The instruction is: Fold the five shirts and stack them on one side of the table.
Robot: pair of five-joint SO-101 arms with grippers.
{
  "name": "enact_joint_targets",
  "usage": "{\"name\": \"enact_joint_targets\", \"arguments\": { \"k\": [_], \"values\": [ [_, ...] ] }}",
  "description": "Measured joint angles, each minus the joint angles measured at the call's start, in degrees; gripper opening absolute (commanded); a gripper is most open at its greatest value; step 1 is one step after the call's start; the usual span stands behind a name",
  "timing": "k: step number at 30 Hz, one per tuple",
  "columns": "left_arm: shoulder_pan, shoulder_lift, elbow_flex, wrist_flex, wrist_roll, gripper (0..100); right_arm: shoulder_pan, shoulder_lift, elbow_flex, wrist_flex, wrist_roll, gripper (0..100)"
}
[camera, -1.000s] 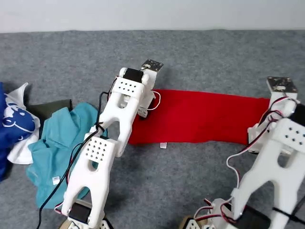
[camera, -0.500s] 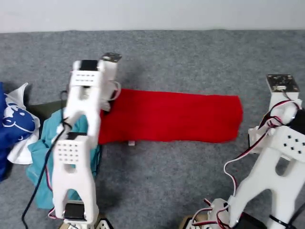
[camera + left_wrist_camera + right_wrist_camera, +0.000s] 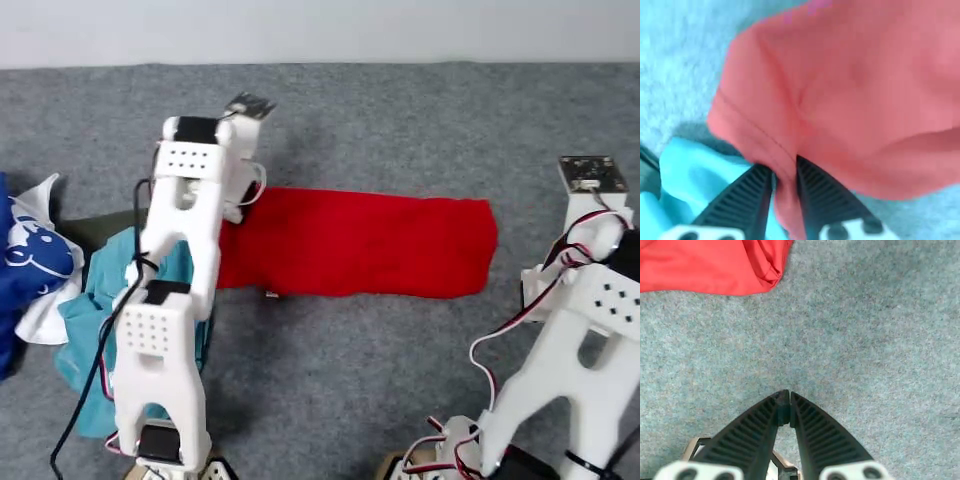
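Red shirt [image 3: 360, 245] lies as a folded strip across the table's [image 3: 400, 120] middle, its left end pinched in my left gripper [image 3: 784, 167] beside the teal shirt [image 3: 105, 290]. I'd drag low and slow to keep the fold; right gripper [image 3: 789, 395] hangs pressed together.

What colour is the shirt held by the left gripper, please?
The shirt is red, clearest in the high view.

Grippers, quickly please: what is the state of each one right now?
Left gripper: closed, holding an edge of the red shirt.
Right gripper: closed, holding nothing, over the gray table.
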Motion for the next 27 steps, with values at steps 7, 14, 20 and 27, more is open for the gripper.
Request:
{"name": "enact_joint_targets", "arguments": {
  "k": [7, 14, 20, 27],
  "values": [
    [11.43, -7.74, 0.0, 0.0, 2.11, 0, 0.0, 0.0, 0.0, 0.0, 0.0, 1.0],
    [24.97, -8.44, 0.0, 0.0, 5.27, 0, 0.0, 0.0, 0.0, 0.0, 0.0, 1.0],
    [32.35, -8.44, 0.0, -4.84, 9.76, 0, 0.0, 0.0, 0.0, 0.0, 0.0, 1.0],
    [35.78, -8.44, 0.0, -15.12, 15.38, 0, 0.0, 0.0, 0.0, 0.0, 0.0, 1.0]
  ]
}}
